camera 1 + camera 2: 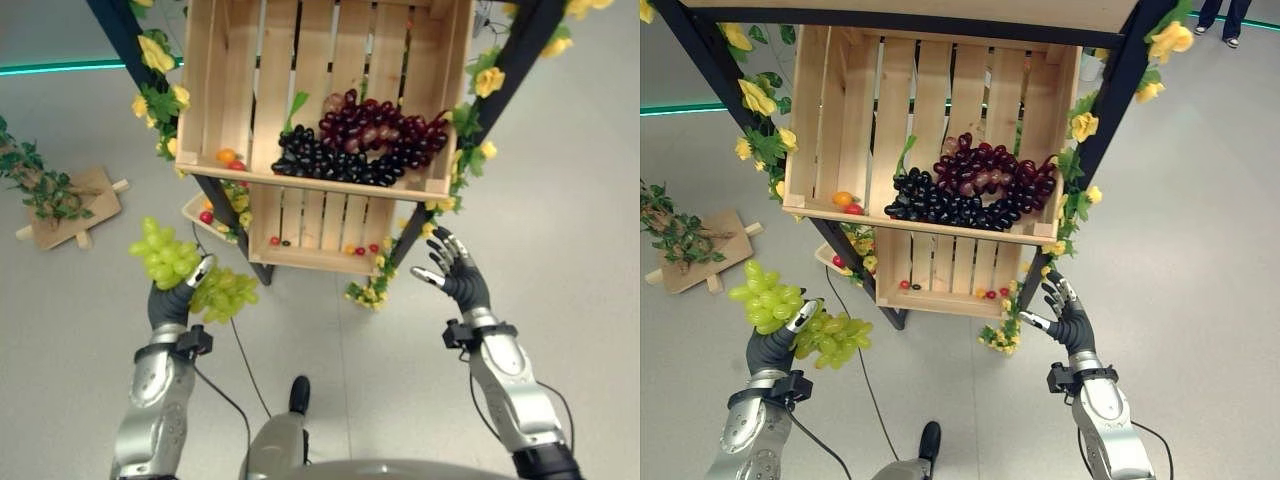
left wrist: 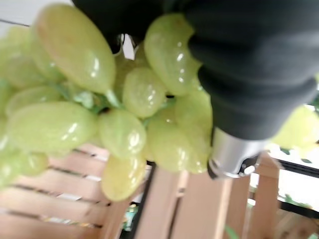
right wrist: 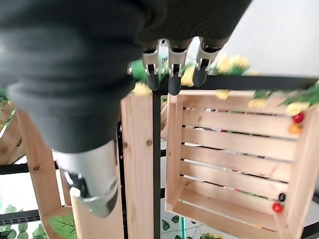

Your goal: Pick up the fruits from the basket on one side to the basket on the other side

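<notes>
Wooden slatted crates sat on a black-framed rack trimmed with yellow artificial flowers and green leaves. In the upper crate a cluster of dark purple and red grapes lay along the front lip, beside small orange and red fruits at its left front corner. In the lower crate, set further down and behind the upper one's front edge, lay a few small red and yellow fruits. A third, shallower tray with small fruits showed to the left of the lower crate, partly hidden by a rack leg. On the grey floor to the left lay a wooden board with leafy vines. The upper crate's front board and the black rack legs stood between both hands and the crate interiors. The left hand was raised in front of the rack's left leg, fingers curled around a bunch of green grapes. The bunch hung clear of the floor and crates, its long axis running from upper left to lower right, draped across the hand. The right hand hovered near the rack's right leg, fingers spread apart and holding nothing.
</notes>
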